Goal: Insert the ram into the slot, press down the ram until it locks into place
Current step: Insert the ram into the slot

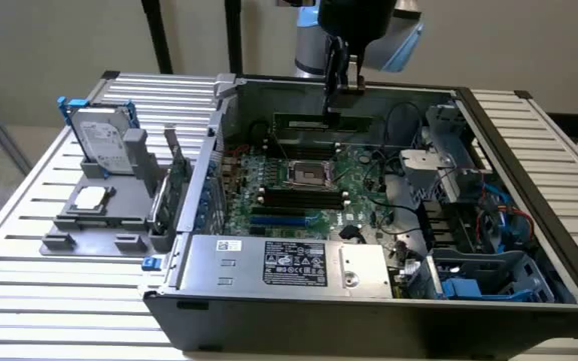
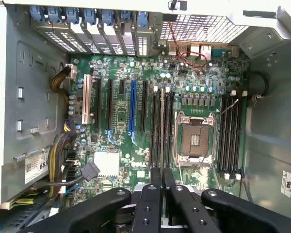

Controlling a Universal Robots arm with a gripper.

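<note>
- Clamped between the gripper (image 1: 330,111) fingers: one green ram (image 1: 294,119), pinched at its top edge.
- Beneath: two slot banks (image 2: 230,136) flanking one CPU socket (image 2: 194,138).

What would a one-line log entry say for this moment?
tool: shut on ram | ram: held level above slots, not inserted | slots: empty

Oblique exterior, top-down wrist; shared motherboard (image 1: 360,169)
</note>
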